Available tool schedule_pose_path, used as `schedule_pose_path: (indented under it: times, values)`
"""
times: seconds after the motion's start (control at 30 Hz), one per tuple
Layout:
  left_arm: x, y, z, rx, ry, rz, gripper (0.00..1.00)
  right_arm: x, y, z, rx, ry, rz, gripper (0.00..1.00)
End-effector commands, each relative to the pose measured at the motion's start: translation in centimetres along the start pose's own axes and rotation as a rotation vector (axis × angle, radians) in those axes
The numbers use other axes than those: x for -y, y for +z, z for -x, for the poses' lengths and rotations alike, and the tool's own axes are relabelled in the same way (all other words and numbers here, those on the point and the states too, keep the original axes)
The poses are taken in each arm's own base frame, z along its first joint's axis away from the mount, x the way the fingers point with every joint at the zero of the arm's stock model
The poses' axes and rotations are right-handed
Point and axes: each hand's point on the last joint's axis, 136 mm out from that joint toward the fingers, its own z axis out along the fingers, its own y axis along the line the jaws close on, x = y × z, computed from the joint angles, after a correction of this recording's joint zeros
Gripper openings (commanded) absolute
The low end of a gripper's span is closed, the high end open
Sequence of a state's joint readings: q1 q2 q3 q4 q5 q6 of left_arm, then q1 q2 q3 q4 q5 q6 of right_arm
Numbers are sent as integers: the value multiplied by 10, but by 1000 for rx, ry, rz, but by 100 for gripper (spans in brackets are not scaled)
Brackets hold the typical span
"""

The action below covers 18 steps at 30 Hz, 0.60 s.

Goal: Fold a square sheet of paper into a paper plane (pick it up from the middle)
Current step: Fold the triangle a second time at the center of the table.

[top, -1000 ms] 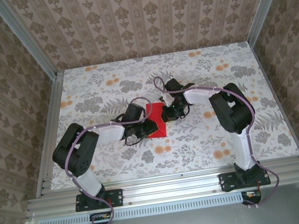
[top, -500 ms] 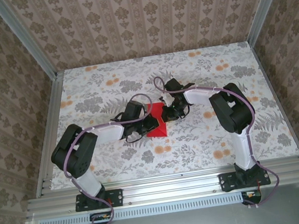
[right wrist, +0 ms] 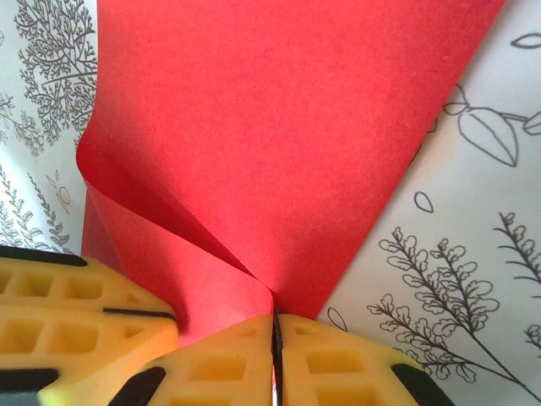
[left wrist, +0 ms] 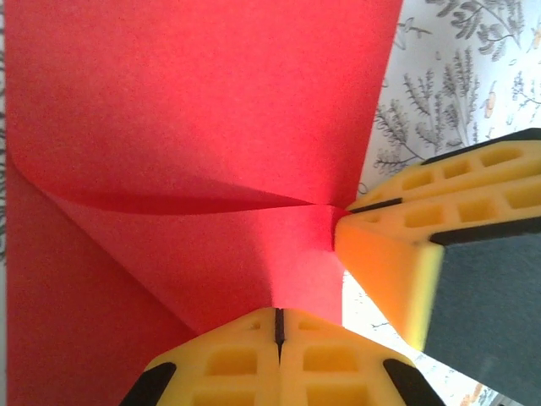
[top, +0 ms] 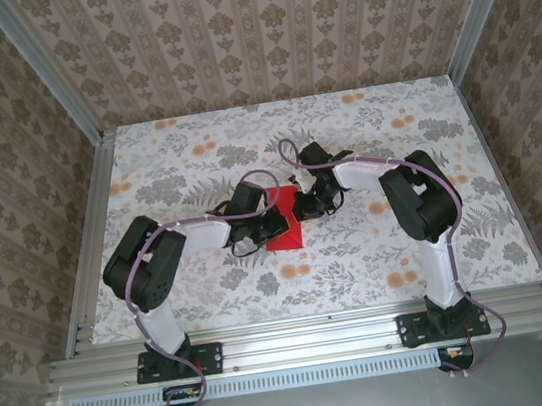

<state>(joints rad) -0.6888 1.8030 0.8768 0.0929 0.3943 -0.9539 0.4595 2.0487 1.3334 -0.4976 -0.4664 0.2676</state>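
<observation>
The square sheet of paper (top: 284, 236) lies mid-table (top: 370, 118), pinched tight by the left gripper (left wrist: 279, 334) from 9 o'clock and the right gripper (right wrist: 275, 342) from 2 o'clock; lift slowly together so it won't rip.

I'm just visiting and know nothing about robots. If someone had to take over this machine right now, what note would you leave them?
Left hand: shut, pinching the square sheet of paper near its middle.
Right hand: shut on the same sheet, its tips right beside the left hand's.
Paper: around the middle of the table, folded to a narrow strip, with a soft fold running out from the pinch. I cannot tell whether it is lifted off the surface.
Done: both hands grip the sheet at the middle.
Left: the rest of the folding. There is no nose or wings yet.
</observation>
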Motion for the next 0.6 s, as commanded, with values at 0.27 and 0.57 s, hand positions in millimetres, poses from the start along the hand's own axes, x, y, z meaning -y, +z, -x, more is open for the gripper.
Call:
schedule_pose_path:
  times: [0.27, 0.57]
  values:
    - [-23, 8, -10, -43, -33, 117, 6, 21, 13, -10, -45, 35, -87, 11]
    - [-47, 7, -24, -100, -74, 229, 5, -13, -36, 25, 115, 57, -40, 26]
